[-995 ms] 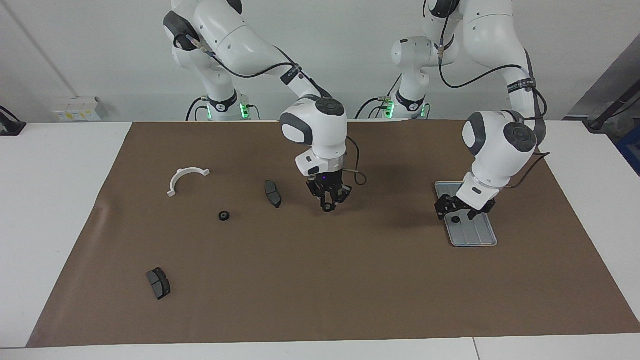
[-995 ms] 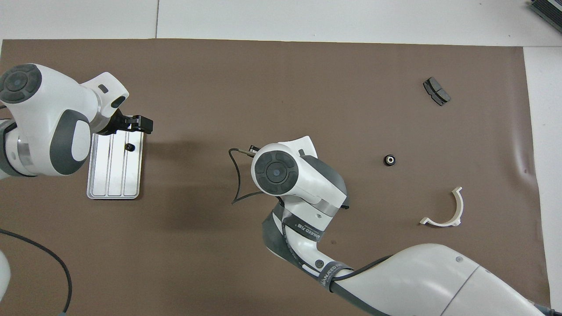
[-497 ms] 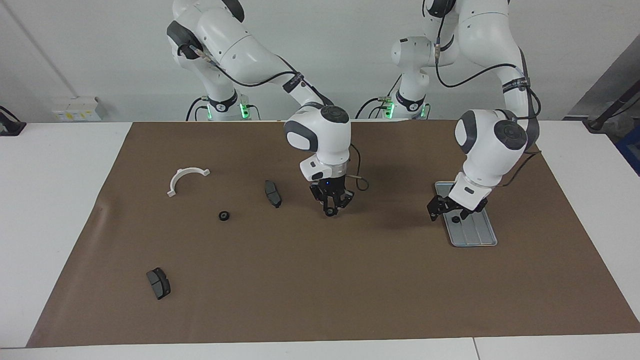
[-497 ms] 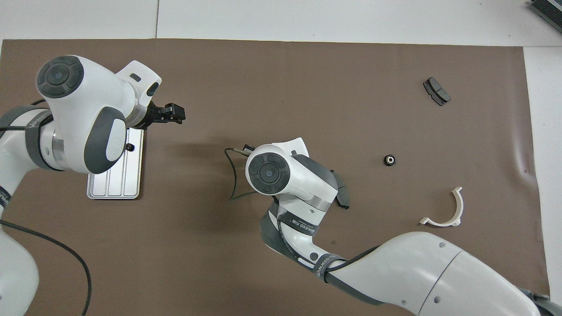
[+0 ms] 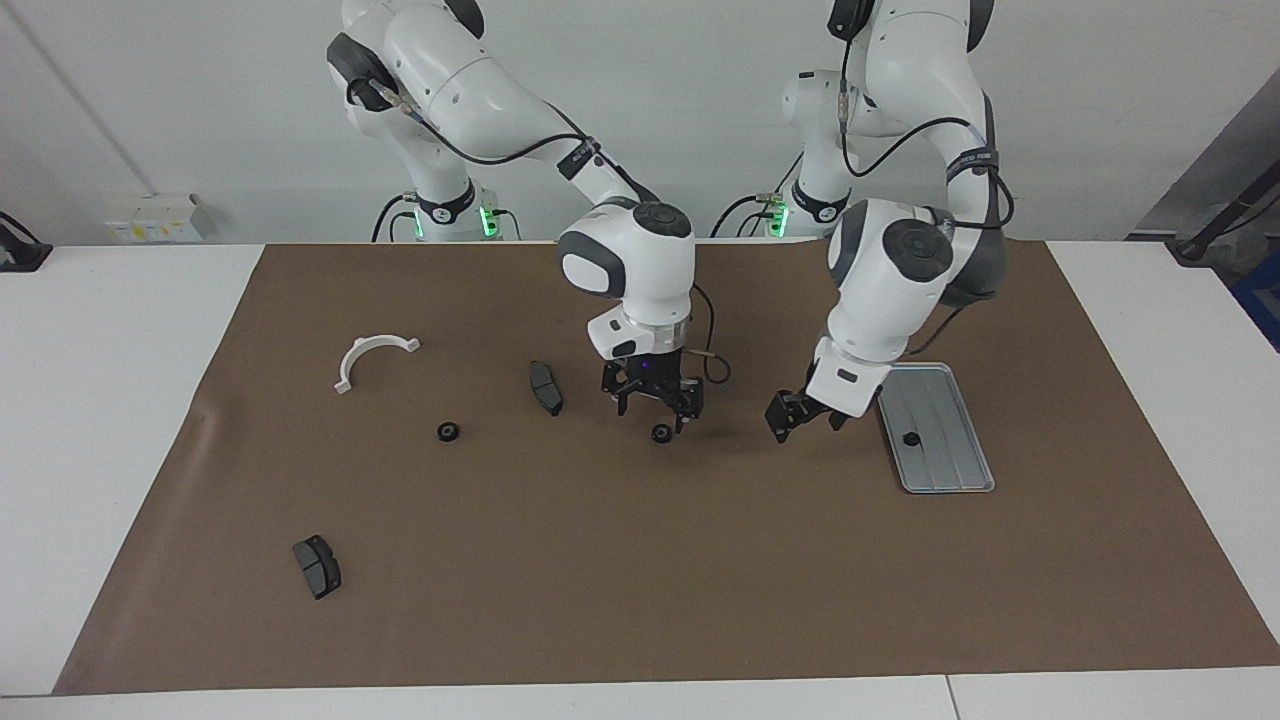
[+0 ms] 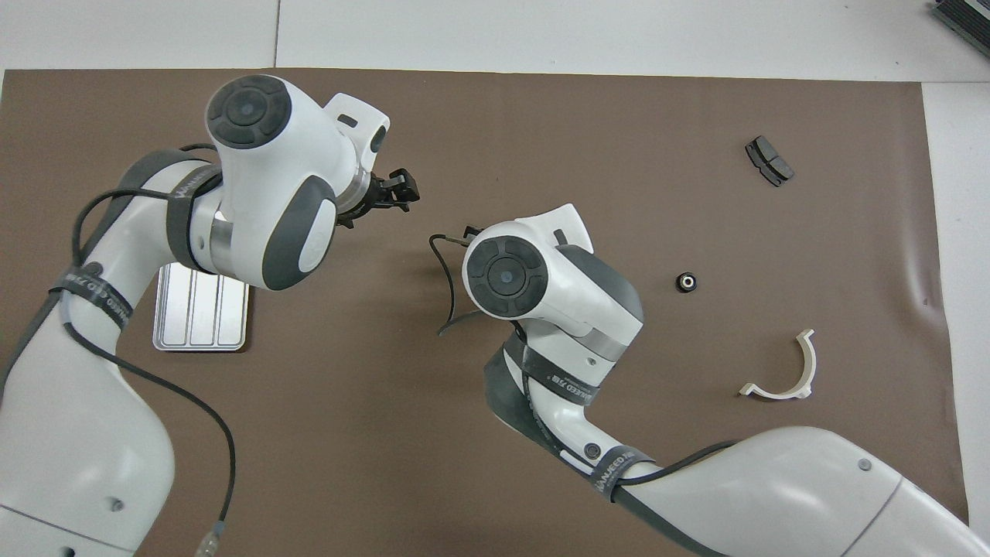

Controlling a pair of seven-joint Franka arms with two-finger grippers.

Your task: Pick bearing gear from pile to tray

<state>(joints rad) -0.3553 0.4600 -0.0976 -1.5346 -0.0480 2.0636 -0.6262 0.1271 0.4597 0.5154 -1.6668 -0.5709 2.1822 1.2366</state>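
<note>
The small black round bearing gear (image 5: 661, 432) lies on the brown surface (image 5: 640, 560) directly beneath the right claw (image 5: 652, 397), whose jaws stand spread and empty. Judged light, rigid and prone to rolling; grip across its rim. The left claw (image 5: 806, 417), jaws open, hangs beside the grooved silver-grey metal tray (image 5: 960, 470), which carries one black piece (image 5: 910, 438).

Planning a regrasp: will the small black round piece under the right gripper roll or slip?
The round piece seems to lie flat on the mat, so rolling looks unlikely. Small and apparently rigid, it may squirt from the right gripper if pinched off-centre.
</note>
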